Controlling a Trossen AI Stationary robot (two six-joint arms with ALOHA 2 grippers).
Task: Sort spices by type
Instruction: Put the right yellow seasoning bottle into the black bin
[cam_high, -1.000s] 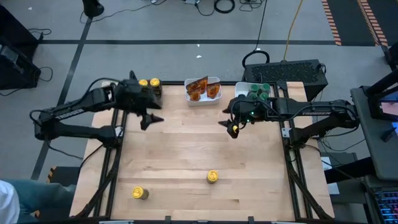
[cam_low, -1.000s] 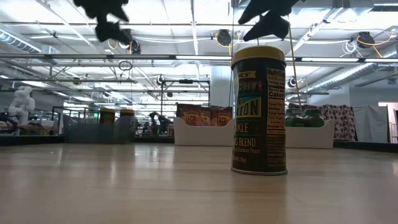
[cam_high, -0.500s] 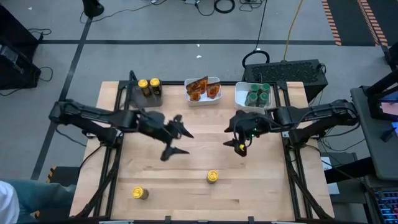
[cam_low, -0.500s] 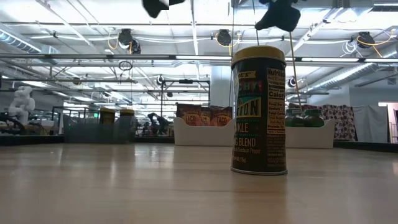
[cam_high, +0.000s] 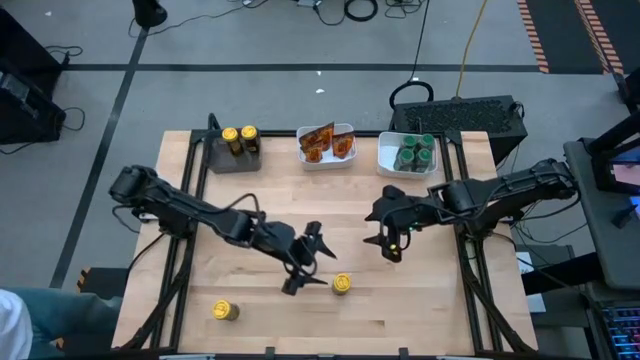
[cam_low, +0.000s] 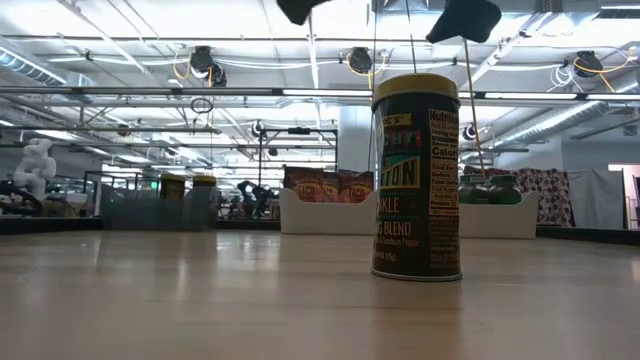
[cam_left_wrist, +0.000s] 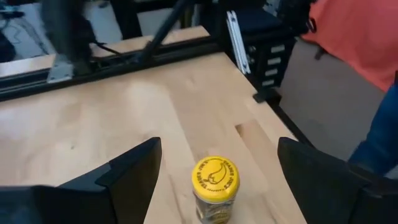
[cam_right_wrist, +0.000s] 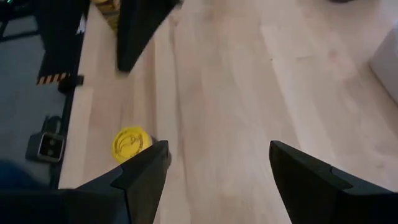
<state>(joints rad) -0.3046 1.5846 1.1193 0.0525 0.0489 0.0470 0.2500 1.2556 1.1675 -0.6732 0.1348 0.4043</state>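
We judged the step an approach. Left gripper (cam_high: 308, 262) hung spread, empty, just beside a stray yellow-lidded jar (cam_high: 342, 284) near the table's (cam_high: 300, 200) front edge. Right gripper (cam_high: 388, 243) waited spread, mid-table. Next move: straddle the jar, lower, close.

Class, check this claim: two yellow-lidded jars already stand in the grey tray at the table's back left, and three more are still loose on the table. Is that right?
Not quite. The high view shows only two loose yellow-lidded jars, not three. Two more do stand in the grey tray.
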